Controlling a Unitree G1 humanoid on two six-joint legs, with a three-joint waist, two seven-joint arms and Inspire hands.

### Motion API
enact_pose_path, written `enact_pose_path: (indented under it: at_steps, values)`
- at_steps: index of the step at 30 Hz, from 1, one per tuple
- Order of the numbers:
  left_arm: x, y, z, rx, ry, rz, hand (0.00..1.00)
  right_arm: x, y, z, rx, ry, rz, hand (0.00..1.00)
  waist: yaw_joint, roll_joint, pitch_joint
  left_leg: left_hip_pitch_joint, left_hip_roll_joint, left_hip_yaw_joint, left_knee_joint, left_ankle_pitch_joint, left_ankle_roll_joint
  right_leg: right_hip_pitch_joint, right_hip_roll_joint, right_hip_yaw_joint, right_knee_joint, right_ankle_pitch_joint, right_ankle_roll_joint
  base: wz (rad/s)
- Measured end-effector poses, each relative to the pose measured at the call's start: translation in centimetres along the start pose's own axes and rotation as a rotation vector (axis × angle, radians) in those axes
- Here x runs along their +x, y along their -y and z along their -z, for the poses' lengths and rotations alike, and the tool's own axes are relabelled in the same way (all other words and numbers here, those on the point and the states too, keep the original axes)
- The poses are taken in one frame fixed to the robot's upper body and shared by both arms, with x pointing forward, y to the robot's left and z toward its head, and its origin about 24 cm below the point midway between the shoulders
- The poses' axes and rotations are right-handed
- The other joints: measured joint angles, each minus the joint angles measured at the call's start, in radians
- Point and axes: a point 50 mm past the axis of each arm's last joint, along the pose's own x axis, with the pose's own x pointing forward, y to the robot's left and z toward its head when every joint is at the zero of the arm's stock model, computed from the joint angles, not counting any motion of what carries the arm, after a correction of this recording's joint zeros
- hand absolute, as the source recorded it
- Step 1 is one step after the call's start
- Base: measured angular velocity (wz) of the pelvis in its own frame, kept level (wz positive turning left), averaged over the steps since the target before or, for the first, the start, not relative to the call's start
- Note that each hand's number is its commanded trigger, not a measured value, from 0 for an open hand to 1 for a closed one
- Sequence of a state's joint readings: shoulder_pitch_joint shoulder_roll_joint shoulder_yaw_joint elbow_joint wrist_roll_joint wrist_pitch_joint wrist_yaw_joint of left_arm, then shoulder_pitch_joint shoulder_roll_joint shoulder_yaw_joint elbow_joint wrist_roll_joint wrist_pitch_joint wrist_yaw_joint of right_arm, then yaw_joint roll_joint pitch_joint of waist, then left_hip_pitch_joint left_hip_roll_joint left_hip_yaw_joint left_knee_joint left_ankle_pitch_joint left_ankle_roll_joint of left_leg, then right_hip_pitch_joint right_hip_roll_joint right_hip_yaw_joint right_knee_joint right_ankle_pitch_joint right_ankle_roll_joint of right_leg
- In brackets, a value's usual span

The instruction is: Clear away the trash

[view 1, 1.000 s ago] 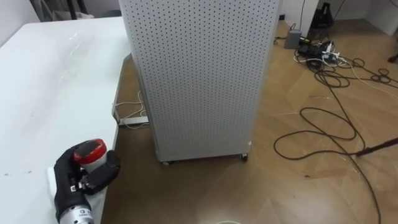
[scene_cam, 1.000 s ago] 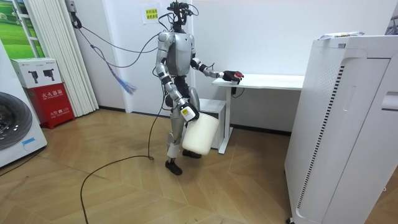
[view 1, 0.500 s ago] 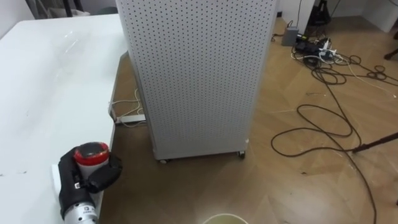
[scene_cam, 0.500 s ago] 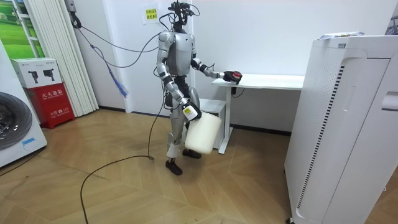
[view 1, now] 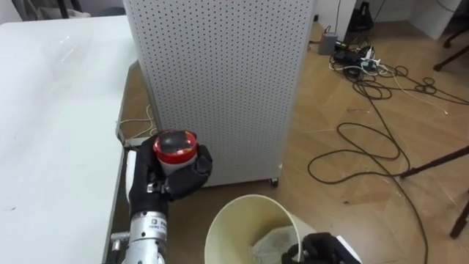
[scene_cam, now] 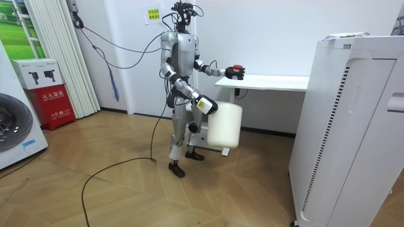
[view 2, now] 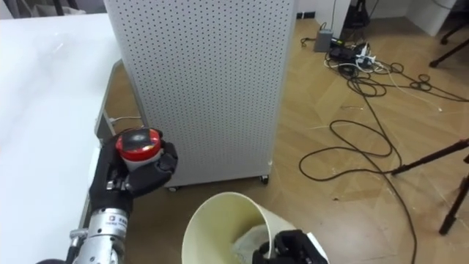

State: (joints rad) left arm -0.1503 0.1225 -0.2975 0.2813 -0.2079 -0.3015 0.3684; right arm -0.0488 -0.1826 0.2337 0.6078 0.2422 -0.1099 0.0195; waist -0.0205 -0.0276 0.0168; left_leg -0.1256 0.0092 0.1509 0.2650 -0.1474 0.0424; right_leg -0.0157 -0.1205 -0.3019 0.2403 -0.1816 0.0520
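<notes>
Parquet floor and a white worktop frame the humanoid as it stands at the worktop's end, with a tall white appliance at the room view's right. Within the last second its cream waste bin, which hung low by its leg, has been raised in front of the body. The bin's mouth is tilted up toward the head camera, and the right hand is curled over its rim at the bottom of the eye views. The left hand, fingers wrapped round a small red-lidded jar, has come off the worktop's edge. It now hovers over the floor beside the worktop, up and left of the bin's mouth and not yet above it. The pick looks done and the drop next: the jar likely has to travel right and down to clear the rim. Pale crumpled waste already lies inside. A perforated white cabinet stands just beyond the jar, closing the space ahead, and the worktop's edge runs close beside the left forearm. Loose cables sprawl on the floor, well apart from both hands.
</notes>
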Motion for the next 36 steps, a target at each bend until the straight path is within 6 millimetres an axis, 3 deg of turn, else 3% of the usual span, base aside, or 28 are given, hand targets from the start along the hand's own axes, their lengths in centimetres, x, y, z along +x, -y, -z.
enact_pose_path:
  at_steps: [12,22,23,24,25,26,36]
  values:
    - [-0.7,2.9,0.1,-0.014,-0.018,0.249,1.00,1.2,-1.3,-2.7,0.014,0.091,-0.019,1.00,-0.010,0.000,0.0016,0.014,0.000,0.034,-0.028,0.000,0.000,-0.014,0.000,0.032,-0.002,0.001,-0.002,-0.08]
    - [-1.2,3.0,0.7,0.000,-0.046,0.335,0.98,1.4,-1.3,-3.7,0.010,0.125,-0.028,1.00,-0.007,0.002,0.0028,0.015,0.000,0.054,-0.036,0.000,0.000,-0.027,0.000,0.053,-0.004,0.001,-0.002,-0.06]
    - [-1.3,2.9,0.8,0.000,-0.051,0.337,0.76,1.4,-1.3,-3.9,0.010,0.132,-0.028,1.00,-0.007,0.004,0.0043,0.015,0.000,0.054,-0.037,0.000,0.000,-0.027,0.000,0.053,-0.004,0.001,-0.002,0.00]
    - [-1.5,2.8,0.9,0.000,-0.058,0.337,0.62,1.4,-1.4,-4.0,0.010,0.139,-0.030,1.00,-0.007,0.006,0.0057,0.015,0.000,0.055,-0.038,0.000,0.000,-0.027,0.000,0.053,-0.004,0.001,-0.002,0.00]
    - [-1.5,2.8,1.0,0.000,-0.061,0.337,0.21,1.4,-1.4,-4.1,0.010,0.141,-0.031,1.00,-0.008,0.007,0.0061,0.015,0.000,0.055,-0.039,0.000,0.000,-0.028,0.001,0.053,-0.004,0.001,-0.002,0.00]
    - [-1.7,2.7,1.1,0.001,-0.067,0.341,0.00,1.4,-1.4,-4.2,0.010,0.145,-0.032,1.00,-0.007,0.009,0.0071,0.015,0.001,0.055,-0.041,0.000,0.000,-0.028,0.001,0.052,-0.004,0.001,-0.002,0.00]
    - [-1.8,2.8,1.2,-0.003,-0.070,0.354,0.00,1.4,-1.4,-4.2,0.011,0.148,-0.033,1.00,-0.005,0.012,0.0081,0.015,0.000,0.056,-0.044,0.000,0.000,-0.031,0.001,0.053,-0.004,0.001,-0.002,0.00]
